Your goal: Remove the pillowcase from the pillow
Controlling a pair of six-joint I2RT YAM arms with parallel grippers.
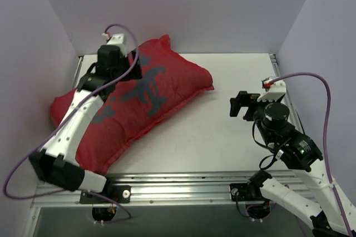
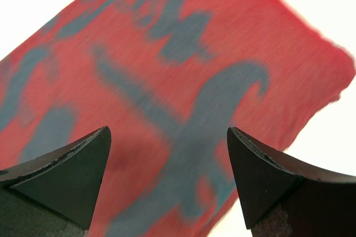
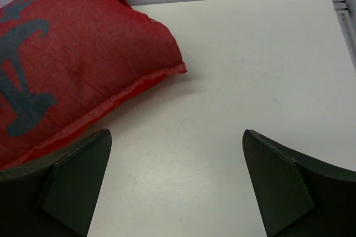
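The red pillowcase (image 1: pixel 161 89) with dark grey brush marks lies plump and diagonal on the left half of the table. The white pillow is hidden; no white fabric shows. My left gripper (image 1: pixel 130 70) hovers open over the case's far part. In the left wrist view its jaws (image 2: pixel 168 137) stand wide apart above the printed cloth (image 2: pixel 183 53), holding nothing. My right gripper (image 1: pixel 240 105) is open and empty over the bare table, right of the case's right corner. In the right wrist view the gripper (image 3: pixel 177 137) faces that corner of the pillowcase (image 3: pixel 83 53).
The white table (image 1: pixel 233 75) is walled by pale panels at the back and both sides. A metal rail (image 1: pixel 183 184) runs along the near edge by the arm bases. Purple cables loop from both wrists.
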